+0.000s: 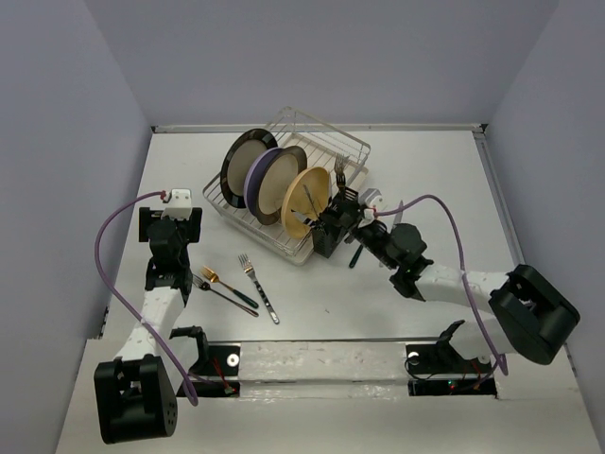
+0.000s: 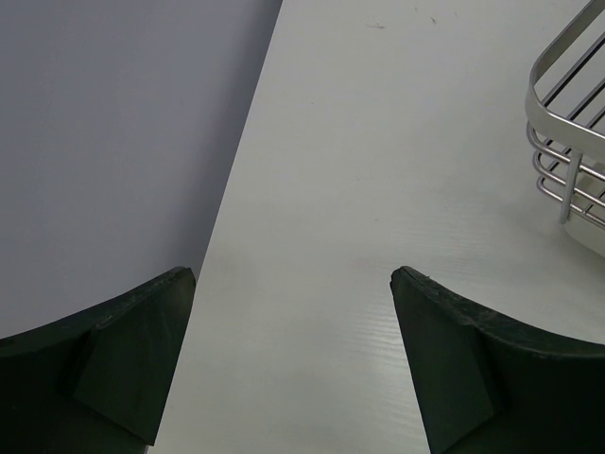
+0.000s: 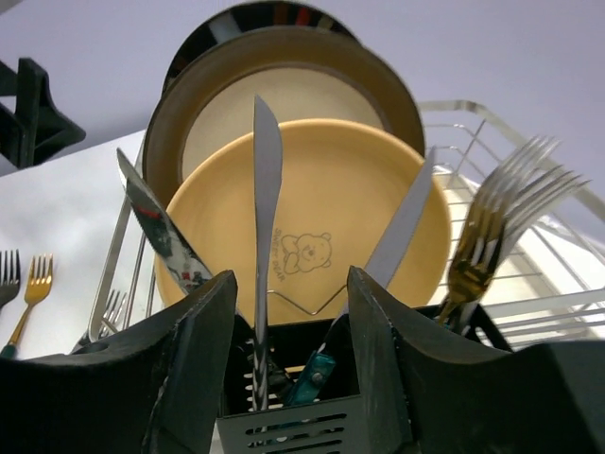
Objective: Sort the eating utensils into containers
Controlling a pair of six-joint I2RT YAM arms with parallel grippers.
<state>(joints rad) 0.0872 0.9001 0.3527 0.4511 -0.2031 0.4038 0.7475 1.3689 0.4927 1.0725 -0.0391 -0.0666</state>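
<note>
The black slotted cutlery holder (image 1: 331, 230) stands at the dish rack's near right corner. In the right wrist view the holder (image 3: 284, 430) has three knives upright in it, one steel (image 3: 267, 180), one with a teal handle (image 3: 319, 372); forks (image 3: 506, 213) stand in it at the right. My right gripper (image 1: 364, 233) (image 3: 291, 282) is open right against the holder, gripping nothing. A gold fork (image 1: 209, 275), a silver fork (image 1: 257, 284) and a dark-handled utensil (image 1: 232, 297) lie on the table. A green-handled utensil (image 1: 354, 255) lies by the holder. My left gripper (image 1: 171, 219) (image 2: 293, 274) is open and empty over bare table.
The silver wire dish rack (image 1: 354, 147) holds four upright plates (image 1: 248, 161); its corner shows in the left wrist view (image 2: 567, 142). The grey side wall (image 2: 113, 142) is close on the left arm's left. Purple cables loop from both arms.
</note>
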